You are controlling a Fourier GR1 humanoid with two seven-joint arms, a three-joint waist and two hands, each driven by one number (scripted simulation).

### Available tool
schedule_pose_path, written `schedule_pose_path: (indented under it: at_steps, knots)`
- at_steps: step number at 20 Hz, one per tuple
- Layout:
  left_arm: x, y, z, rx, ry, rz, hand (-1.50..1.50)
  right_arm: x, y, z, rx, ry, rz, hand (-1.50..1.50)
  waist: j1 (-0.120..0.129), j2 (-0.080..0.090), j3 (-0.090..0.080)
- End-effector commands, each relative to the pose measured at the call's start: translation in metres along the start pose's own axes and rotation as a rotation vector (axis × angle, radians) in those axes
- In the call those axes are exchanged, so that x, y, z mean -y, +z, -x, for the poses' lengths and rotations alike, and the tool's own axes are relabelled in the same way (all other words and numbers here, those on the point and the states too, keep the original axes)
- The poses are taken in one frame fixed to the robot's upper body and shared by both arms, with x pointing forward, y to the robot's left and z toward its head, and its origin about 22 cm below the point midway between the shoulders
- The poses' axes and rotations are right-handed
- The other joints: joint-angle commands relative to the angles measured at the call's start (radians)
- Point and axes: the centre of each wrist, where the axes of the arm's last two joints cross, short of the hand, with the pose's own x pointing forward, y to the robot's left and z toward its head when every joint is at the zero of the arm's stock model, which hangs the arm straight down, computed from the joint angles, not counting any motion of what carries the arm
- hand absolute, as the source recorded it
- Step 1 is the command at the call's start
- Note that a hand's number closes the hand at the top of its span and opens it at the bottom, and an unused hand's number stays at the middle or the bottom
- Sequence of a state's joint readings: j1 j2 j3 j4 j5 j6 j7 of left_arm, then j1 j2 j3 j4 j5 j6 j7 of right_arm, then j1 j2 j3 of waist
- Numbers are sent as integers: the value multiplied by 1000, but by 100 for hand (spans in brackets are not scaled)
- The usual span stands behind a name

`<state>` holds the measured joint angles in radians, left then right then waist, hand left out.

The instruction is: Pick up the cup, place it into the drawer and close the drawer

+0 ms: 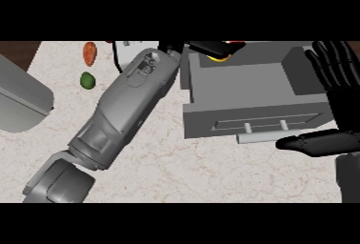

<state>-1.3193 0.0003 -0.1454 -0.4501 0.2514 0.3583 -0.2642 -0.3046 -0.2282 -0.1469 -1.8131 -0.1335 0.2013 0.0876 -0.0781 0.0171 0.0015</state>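
The grey drawer (243,83) stands pulled open in the upper right of the head view, its front panel and pale handle (262,137) facing me. My left forearm runs from the lower left up to the drawer's far left corner. There my left hand (204,47) curls over the cup (218,58), of which only a yellow-orange rim and a bit of red show at the picture's top. My right hand (336,71) is open beside the drawer's right wall, fingers straight and pointing away, its thumb lying near the right end of the drawer front.
An orange vegetable (89,53) and a green one (87,80) lie on the pale stone counter (211,171) at the upper left. A large grey rounded object (21,102) sits at the left edge. A white item (128,48) shows behind my left forearm.
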Motion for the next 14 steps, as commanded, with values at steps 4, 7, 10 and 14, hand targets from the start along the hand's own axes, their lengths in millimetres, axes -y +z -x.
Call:
schedule_pose_path:
  at_steps: [4, 7, 10, 14]
  knots:
    - [5, 2, 14, -170, -87, 105, 150, 8, -7, 4, 27, -2, -19, -150, -57, 16, 2]
    - [2, 12, 33, -185, -121, 161, 150, -14, -13, 1, 36, -16, -60, -150, -75, 23, 1]
    - [1, 23, 51, -188, -165, 185, 150, -6, -24, 0, 51, -41, -64, -150, -88, 29, 1]
    - [3, 24, 47, -170, -66, 150, -150, -24, -22, -1, 65, -58, -140, -150, -125, 31, 0]
